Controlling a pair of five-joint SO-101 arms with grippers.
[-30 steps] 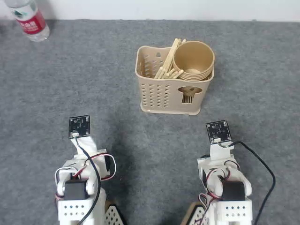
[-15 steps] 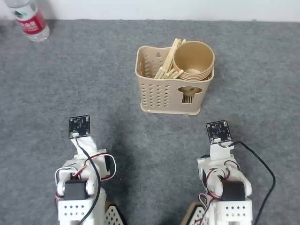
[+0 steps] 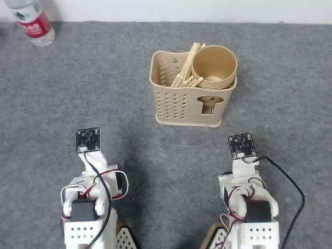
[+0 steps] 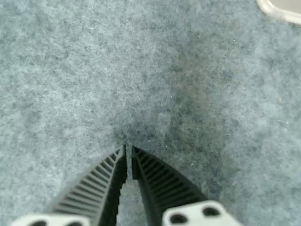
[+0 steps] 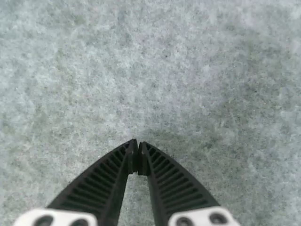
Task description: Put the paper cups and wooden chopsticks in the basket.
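Nothing has shifted since the earlier frames. Left gripper (image 4: 128,149) hangs over bare grey carpet (image 3: 78,88) with its jaws pressed together, and the right gripper (image 5: 137,143) is closed likewise. Stacked paper cups (image 3: 213,65) sit in the basket (image 3: 187,106), with the wooden chopsticks (image 3: 185,65) leaning just beside them inside it, well apart from both grippers.

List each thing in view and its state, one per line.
Basket: upright, filled.
Paper cups: nested, upright in the basket.
Wooden chopsticks: standing tilted in the basket, beside the cups.
Bottle: upright, top out of frame.
Left gripper: jaws shut, empty.
Right gripper: jaws shut, empty.
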